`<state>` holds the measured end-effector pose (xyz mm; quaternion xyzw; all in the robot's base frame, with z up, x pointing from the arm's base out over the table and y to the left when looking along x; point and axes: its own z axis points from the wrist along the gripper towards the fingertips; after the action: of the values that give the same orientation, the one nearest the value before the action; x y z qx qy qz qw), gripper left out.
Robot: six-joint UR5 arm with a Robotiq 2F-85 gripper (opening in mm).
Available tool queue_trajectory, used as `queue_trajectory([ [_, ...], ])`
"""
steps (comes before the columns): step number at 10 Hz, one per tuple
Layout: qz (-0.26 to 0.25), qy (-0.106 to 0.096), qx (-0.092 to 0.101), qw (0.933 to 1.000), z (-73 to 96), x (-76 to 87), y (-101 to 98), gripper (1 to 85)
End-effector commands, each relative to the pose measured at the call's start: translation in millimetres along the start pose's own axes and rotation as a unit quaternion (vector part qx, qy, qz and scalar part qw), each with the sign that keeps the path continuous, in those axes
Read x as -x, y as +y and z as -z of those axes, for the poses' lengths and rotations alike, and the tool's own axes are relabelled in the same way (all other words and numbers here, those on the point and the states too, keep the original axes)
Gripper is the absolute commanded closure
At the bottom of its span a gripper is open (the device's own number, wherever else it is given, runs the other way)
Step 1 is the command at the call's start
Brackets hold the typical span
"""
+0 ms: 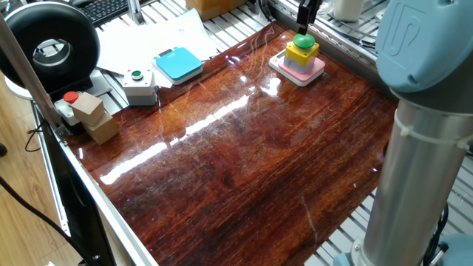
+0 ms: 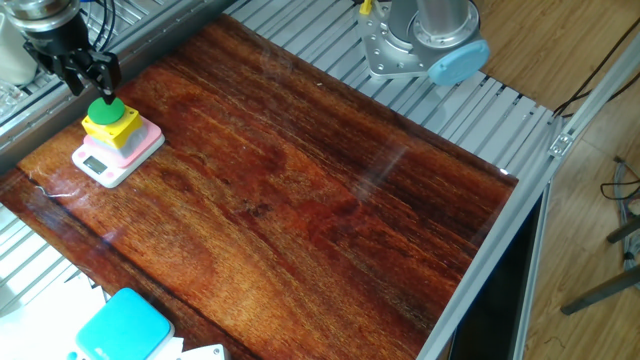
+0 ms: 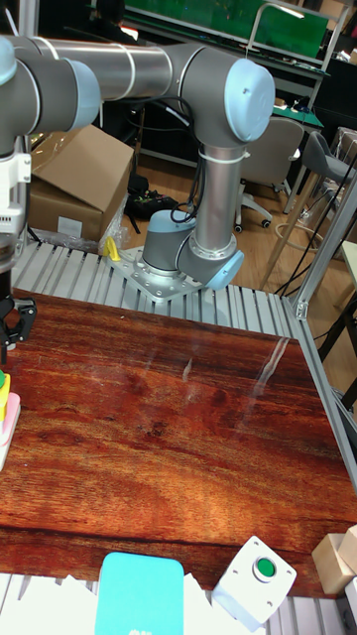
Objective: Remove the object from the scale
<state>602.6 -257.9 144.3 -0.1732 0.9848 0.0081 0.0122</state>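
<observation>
The object [image 1: 302, 49], a yellow box with a green dome button, sits on the pink scale [image 1: 312, 72] at the far corner of the wooden table. The other fixed view shows the object [image 2: 110, 120] centred on the scale [image 2: 146, 141]. My gripper [image 2: 90, 82] hangs just above and slightly behind the green button, fingers spread open and holding nothing. In one fixed view the gripper [image 1: 304, 21] shows as dark fingers right over the button. In the tall view only slivers of the object [image 3: 3, 385] and scale [image 3: 8, 422] show at the left edge, under the gripper [image 3: 8, 329].
A light-blue pad [image 1: 178, 63], a pale grey box with a small green button [image 1: 138, 85], a red-button box [image 1: 69, 103] and wooden blocks [image 1: 97, 118] lie along the table's left side. The arm's base [image 2: 420, 40] stands beyond the right edge.
</observation>
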Motion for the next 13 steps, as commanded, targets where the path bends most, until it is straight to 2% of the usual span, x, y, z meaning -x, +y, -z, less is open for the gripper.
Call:
queue_trajectory([
  [1,-0.020,-0.010,0.011,0.9997,1.0,2.9,3.0,31.0],
  [2,-0.021,-0.011,0.012,0.9996,-1.8,2.4,1.3,31.0],
  [4,-0.032,-0.019,0.035,0.9987,-5.6,3.7,12.7,27.3],
  [5,-0.030,-0.019,0.034,0.9988,-7.5,0.7,12.3,26.7],
  [7,-0.009,-0.029,0.025,0.9992,-17.9,-0.9,-1.1,23.3],
  [13,-0.014,-0.042,0.024,0.9988,-32.6,-0.4,1.0,21.3],
])
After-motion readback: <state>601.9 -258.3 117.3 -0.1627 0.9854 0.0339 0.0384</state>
